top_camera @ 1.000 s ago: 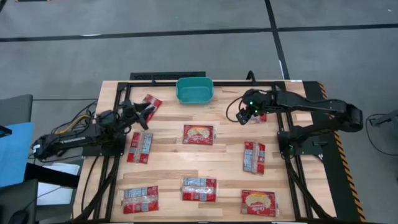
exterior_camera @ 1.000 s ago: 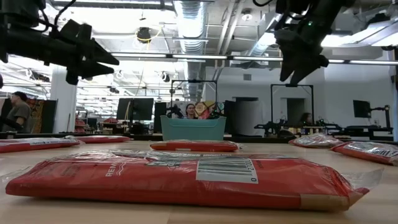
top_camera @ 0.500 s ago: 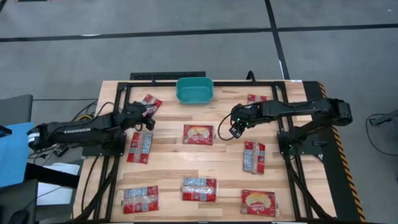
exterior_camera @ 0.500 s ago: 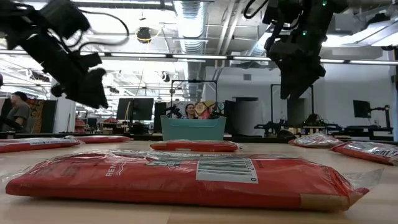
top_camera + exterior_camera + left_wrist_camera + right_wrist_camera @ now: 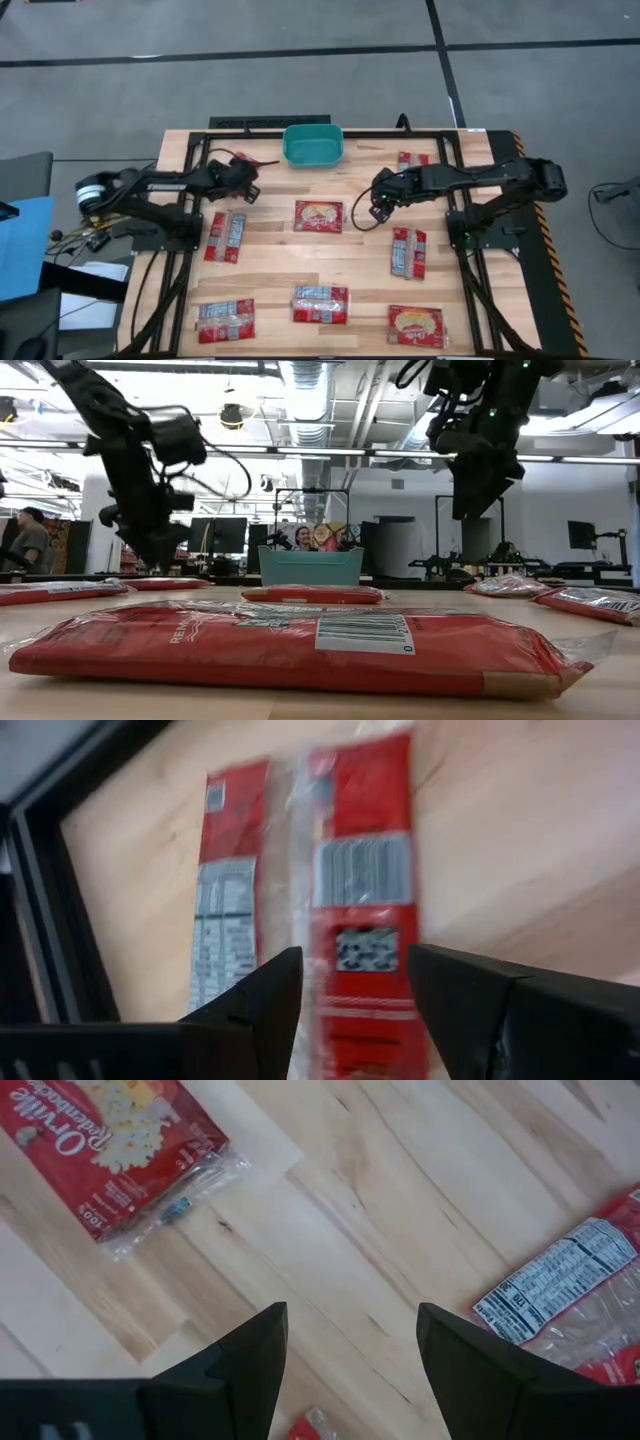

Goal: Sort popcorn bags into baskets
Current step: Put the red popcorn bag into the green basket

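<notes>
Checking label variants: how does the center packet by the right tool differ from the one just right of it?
The center packet shows a cream-yellow front and lies widthwise; the right packet shows a silver-white printed panel and lies lengthwise. Both are flat red popcorn bags on the table, untouched.

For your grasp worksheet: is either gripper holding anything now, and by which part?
Nothing is held: the left gripper and the right gripper are both open and empty above the wooden table.
</notes>
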You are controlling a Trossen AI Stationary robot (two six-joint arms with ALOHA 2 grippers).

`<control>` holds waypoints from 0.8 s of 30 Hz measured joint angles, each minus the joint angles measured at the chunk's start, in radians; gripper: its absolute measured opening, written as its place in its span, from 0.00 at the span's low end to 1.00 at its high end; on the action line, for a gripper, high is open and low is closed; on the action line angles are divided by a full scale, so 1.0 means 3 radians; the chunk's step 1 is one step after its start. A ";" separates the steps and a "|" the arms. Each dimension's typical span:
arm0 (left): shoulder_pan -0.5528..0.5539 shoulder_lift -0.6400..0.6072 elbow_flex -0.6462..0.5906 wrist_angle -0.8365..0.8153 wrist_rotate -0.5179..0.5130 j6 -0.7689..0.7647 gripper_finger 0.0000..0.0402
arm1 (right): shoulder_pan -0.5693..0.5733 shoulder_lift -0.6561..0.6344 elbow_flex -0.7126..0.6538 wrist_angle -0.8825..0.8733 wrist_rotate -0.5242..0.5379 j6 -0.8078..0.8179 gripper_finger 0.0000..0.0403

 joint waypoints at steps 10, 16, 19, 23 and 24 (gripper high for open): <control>0.0152 0.0390 0.0020 0.0024 0.0104 0.0041 0.26 | 0.0015 0.0004 0.0000 -0.0035 0.0006 -0.0040 0.62; 0.0087 0.0231 0.0041 -0.0045 0.0206 0.0042 0.25 | 0.0015 0.0004 0.0000 -0.0028 0.0004 -0.0045 0.62; 0.0029 0.0106 0.0094 -0.0108 0.0350 0.0042 0.30 | 0.0015 0.0004 0.0000 -0.0001 0.0005 -0.0045 0.62; -0.0017 0.0068 0.0098 -0.0155 0.0368 0.0082 0.37 | 0.0016 0.0004 0.0000 0.0076 0.0031 -0.0047 0.62; -0.0017 0.0077 0.0098 -0.0164 0.0368 0.0083 0.38 | 0.0016 0.0004 0.0000 0.0072 0.0041 -0.0047 0.62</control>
